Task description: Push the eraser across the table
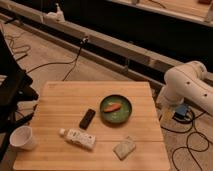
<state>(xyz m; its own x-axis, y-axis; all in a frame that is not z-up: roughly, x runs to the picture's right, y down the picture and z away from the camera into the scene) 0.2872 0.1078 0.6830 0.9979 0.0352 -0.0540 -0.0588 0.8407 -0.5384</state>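
Black eraser [87, 118] lies on bench [55, 100], just left of green bowl [116, 110], with bottle [77, 138] near it. Arm [187, 85] is right of bowl, off bench. The gripper is hidden, so its state can't be told. Risk: the push clips bowl or bottle, both crowd it.

dim warm light, speckled grey floor [47, 52], black cables [50, 65] snaking all over it, long pale rail [115, 47] cutting diagonally across the back, darkness behind that, light wooden plank table [60, 97] up front, black gear [12, 90] at the left edge, blue box [180, 112] on the floor at right
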